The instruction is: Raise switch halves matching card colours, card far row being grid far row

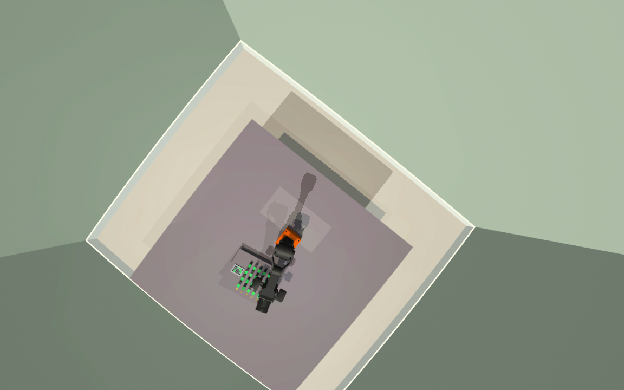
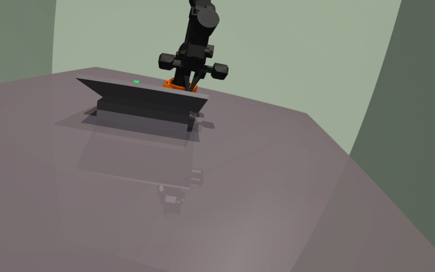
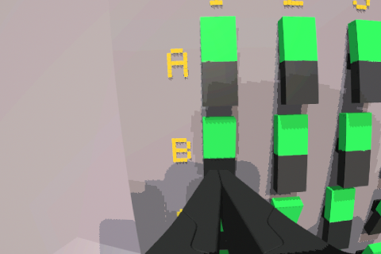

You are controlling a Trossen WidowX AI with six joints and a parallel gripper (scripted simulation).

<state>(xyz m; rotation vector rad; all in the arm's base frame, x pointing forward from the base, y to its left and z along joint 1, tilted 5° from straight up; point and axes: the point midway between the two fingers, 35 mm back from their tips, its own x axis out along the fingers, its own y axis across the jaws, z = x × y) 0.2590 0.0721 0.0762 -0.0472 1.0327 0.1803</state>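
The gripper (image 3: 219,175) has its jaws pressed together on nothing; its tips sit at the near, dark end of the switch (image 3: 219,140) in row B, column 1; the card (image 1: 237,269) lies beside the grid (image 1: 251,280) on the panel.

Walls (image 1: 450,97): plain sage green, some faces lighter, some darker
Floor (image 1: 183,145): pale beige, edged by a thin white border
Table (image 1: 343,271): mauve-grey, glossy, faintly mirroring what stands on it
Light: soft grey shadows fall across table and floor
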